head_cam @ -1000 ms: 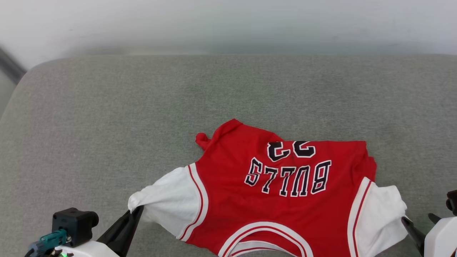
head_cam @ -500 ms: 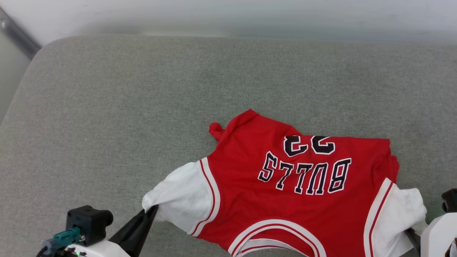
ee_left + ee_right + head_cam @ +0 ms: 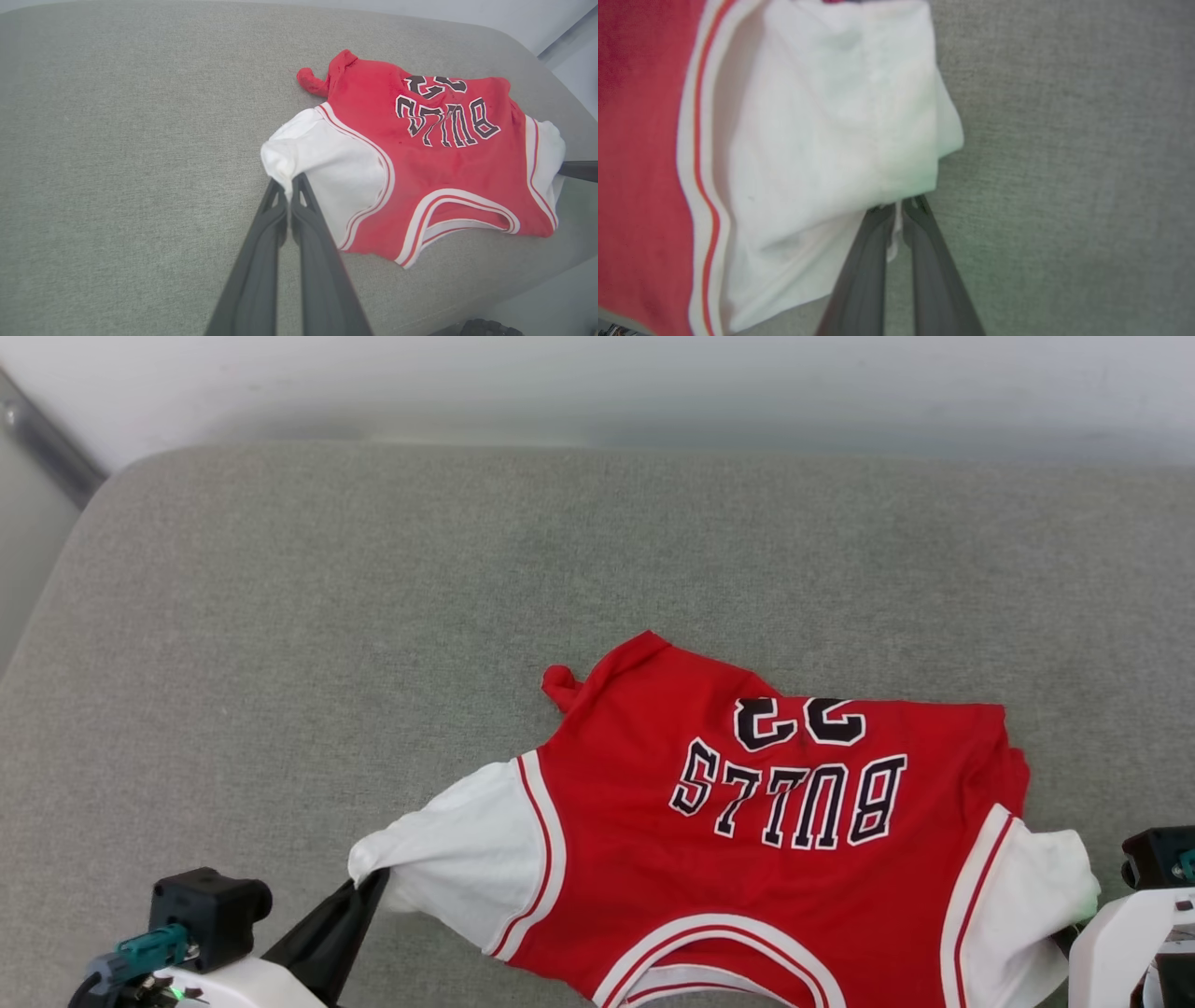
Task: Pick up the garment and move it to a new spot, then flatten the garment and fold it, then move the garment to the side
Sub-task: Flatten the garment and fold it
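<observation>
Clamping the jersey [image 3: 775,840] at either side, left fingers [image 3: 275,210] and right fingers [image 3: 878,242] should draw apart evenly, stretching it flat on the cushion [image 3: 373,616].

Readable text sits on the chest of the red garment [image 3: 635,859]. The word "BULLS" [image 3: 789,795] is in black block capitals with white outlines, mid-chest, upside down in the head view. The two-digit number [image 3: 798,721] is in the same style, just beside the word on the side away from the neck trim [image 3: 709,924]. A fabric fold hides part of the digits. It reads like 23, second digit unsure. In the left wrist view the word is wrinkled but legible.
</observation>
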`<state>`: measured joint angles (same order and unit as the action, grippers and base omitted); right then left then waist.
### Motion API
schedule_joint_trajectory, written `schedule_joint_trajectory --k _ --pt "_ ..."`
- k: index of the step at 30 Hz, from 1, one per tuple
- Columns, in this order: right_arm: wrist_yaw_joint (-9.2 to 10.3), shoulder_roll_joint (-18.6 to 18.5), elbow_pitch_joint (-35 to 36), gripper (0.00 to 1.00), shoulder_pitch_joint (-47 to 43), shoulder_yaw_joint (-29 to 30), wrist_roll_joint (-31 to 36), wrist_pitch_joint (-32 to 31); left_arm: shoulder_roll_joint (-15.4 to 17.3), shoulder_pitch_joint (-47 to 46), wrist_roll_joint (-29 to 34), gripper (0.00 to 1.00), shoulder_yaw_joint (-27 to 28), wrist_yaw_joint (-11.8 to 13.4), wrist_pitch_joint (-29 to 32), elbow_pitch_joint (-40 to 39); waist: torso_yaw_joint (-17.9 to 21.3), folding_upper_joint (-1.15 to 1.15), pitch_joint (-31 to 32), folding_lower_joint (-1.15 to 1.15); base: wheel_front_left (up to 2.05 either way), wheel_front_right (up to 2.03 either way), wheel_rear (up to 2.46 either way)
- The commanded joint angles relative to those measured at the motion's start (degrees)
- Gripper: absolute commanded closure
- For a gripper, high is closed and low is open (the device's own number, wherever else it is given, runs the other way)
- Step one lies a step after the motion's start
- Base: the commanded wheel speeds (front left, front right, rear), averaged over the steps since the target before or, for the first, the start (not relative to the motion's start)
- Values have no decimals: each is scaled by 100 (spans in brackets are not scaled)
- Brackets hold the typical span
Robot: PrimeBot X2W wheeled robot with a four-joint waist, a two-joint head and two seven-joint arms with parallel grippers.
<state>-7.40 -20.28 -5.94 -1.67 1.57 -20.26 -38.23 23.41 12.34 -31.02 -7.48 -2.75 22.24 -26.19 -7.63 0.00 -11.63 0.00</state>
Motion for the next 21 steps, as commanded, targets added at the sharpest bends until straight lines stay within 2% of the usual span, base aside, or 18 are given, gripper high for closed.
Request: schedule_joint_trajectory --k 1,5,13,21 --pt "-16 43 38 100 4 -47 -113 33 74 38 -28 100 76 14 -47 -38 101 0 178 0 0 0 0" --pt "-6 -284 497 100 98 -50 -188 56 191 101 -55 100 218 -21 -104 -143 239 0 428 0 0 0 0" --pt "-7 -769 1411 100 452 152 -718 -331 469 2 -359 100 752 -76 -148 -617 546 0 874 0 0 0 0" --pt "-8 -827 2022 100 1246 429 -1253 -688 886 -508 -531 100 1411 -48 -53 -1034 783 0 1072 0 0 0 0"
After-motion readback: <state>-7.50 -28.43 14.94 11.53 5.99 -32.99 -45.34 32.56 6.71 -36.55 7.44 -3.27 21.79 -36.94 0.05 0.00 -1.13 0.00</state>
